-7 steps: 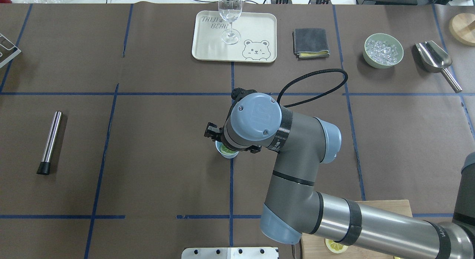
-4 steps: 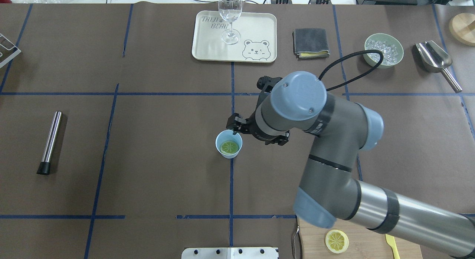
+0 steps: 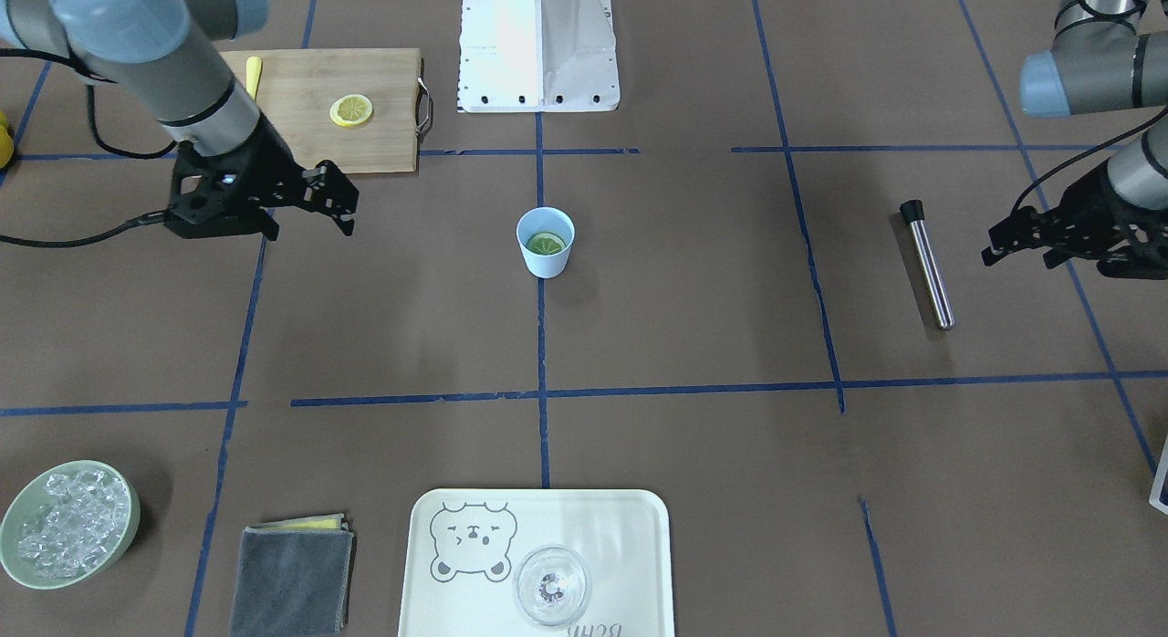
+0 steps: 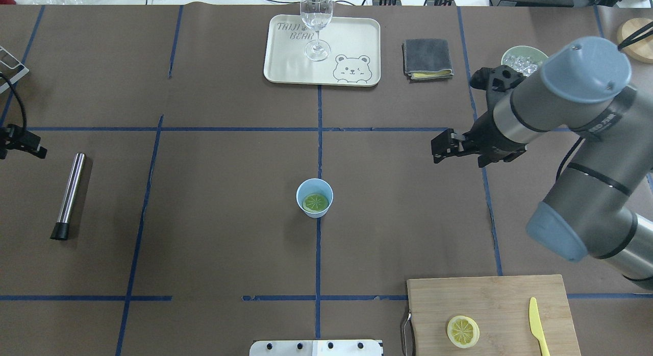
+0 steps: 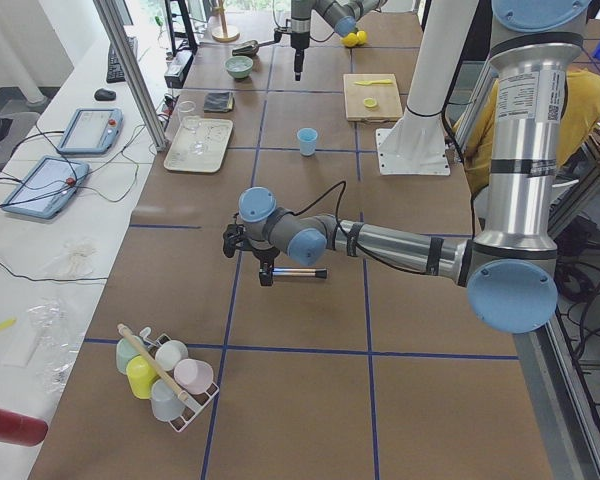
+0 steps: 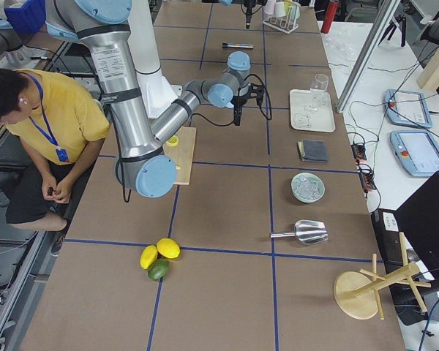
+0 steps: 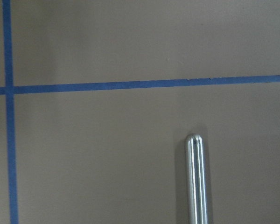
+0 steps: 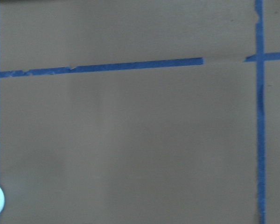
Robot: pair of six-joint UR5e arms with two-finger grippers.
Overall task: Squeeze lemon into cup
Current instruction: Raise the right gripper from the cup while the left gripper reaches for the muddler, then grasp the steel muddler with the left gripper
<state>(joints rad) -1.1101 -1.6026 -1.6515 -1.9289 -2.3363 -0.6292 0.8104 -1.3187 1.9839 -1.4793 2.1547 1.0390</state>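
Observation:
The light-blue cup [image 4: 315,184] stands upright at the table's middle on a blue tape line, also in the front-facing view [image 3: 546,263]. The lemon [image 4: 315,202] lies inside it, cut face up, and shows there too [image 3: 546,245]. My right gripper [image 4: 440,147] is open and empty, well to the right of the cup and above the table; it also shows in the front-facing view [image 3: 339,197]. My left gripper [image 3: 999,240] is open and empty at the far left, just beyond a metal rod [image 4: 70,195]; only its edge shows overhead [image 4: 28,144].
A wooden board [image 4: 490,300] at the front right holds a flat lemon slice [image 4: 463,331] and a yellow knife [image 4: 535,325]. A bear tray [image 4: 352,45] with a clear glass [image 4: 317,19], a grey cloth [image 4: 427,58] and a green ice bowl [image 4: 520,57] line the far edge.
My right arm has pulled away from above the cup, up and to the right, leaving the lemon in the cup. My left gripper has come into view at the left edge.

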